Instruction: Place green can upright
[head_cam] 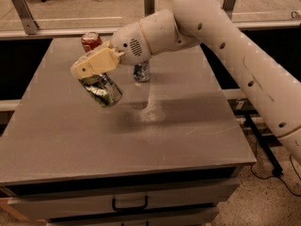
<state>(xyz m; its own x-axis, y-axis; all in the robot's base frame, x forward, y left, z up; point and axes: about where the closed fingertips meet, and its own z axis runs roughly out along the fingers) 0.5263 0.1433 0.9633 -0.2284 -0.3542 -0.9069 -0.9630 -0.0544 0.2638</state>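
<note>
The green can, green-and-white with a shiny silver end, is held tilted in the air above the left middle of the grey table. My gripper, with cream-coloured fingers, is shut on the green can from the side. The white arm reaches in from the right across the table. The can's lower end points down and to the right, clear of the tabletop.
A red soda can stands at the table's far left edge. A slim silver-and-blue can stands behind the gripper, partly hidden by the arm. Drawers with a handle are below the front edge.
</note>
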